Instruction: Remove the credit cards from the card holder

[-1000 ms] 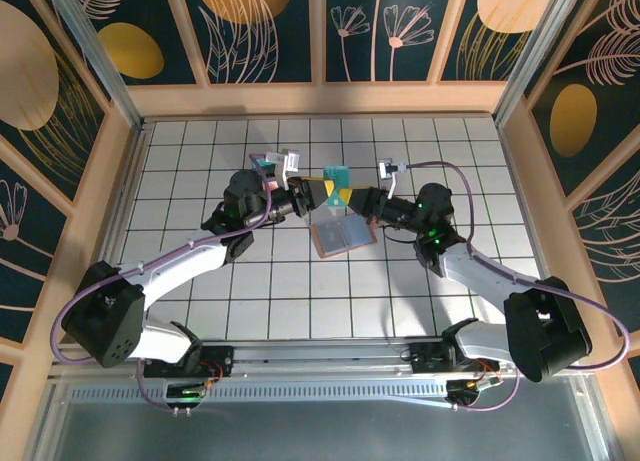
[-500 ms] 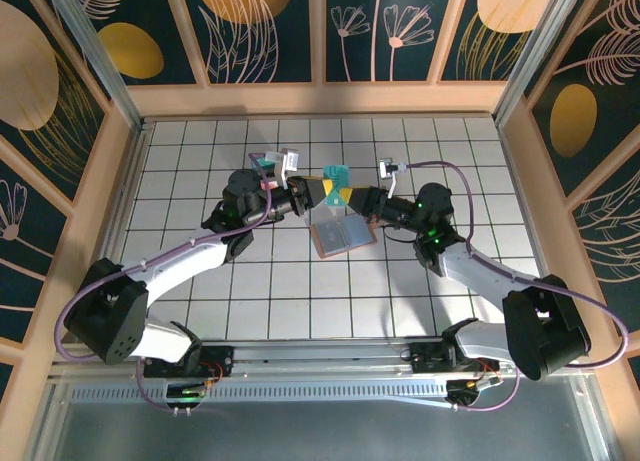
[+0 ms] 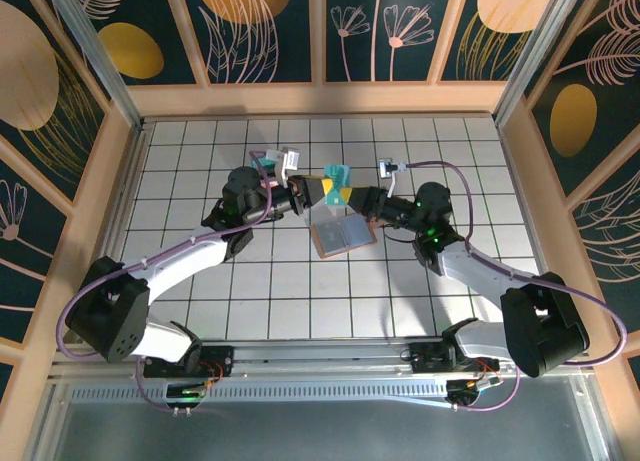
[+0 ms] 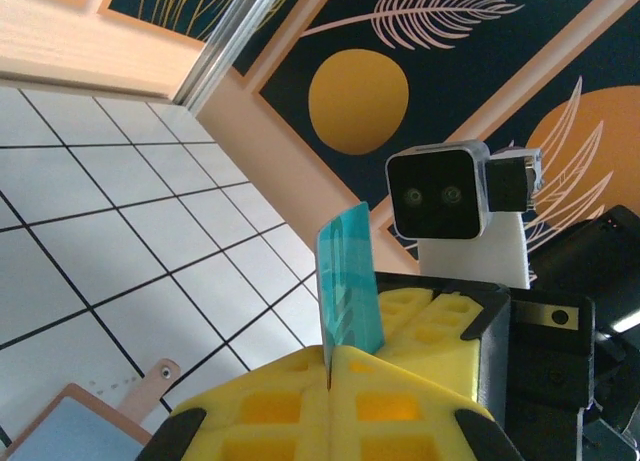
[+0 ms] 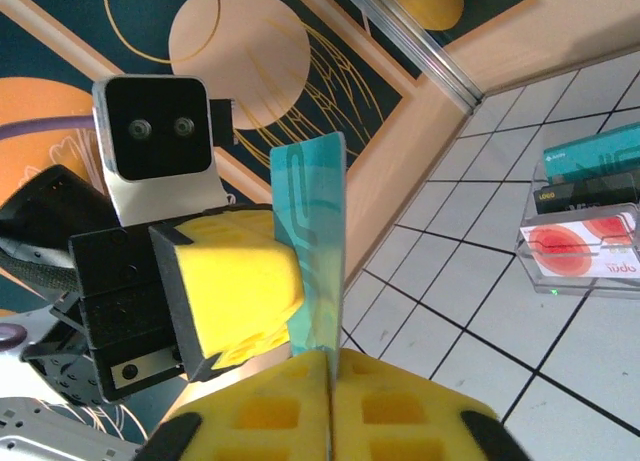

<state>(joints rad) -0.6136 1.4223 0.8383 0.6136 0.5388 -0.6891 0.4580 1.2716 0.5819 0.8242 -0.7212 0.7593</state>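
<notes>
The left gripper is clamped on the left edge of a teal card, which is held roughly level in the air. The right gripper pinches the same card. The card holder lies open on the tiled table just below them.

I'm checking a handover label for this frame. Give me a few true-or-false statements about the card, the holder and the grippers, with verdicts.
1. The left gripper and the right gripper both pinch the teal card. True.
2. The holder lies folded shut on the table. False: it lies open, inner side up.
3. The teal card lies flat on the table. False: it is held in the air between the grippers.
4. A red-and-white card sits in a clear stand. True.
</notes>
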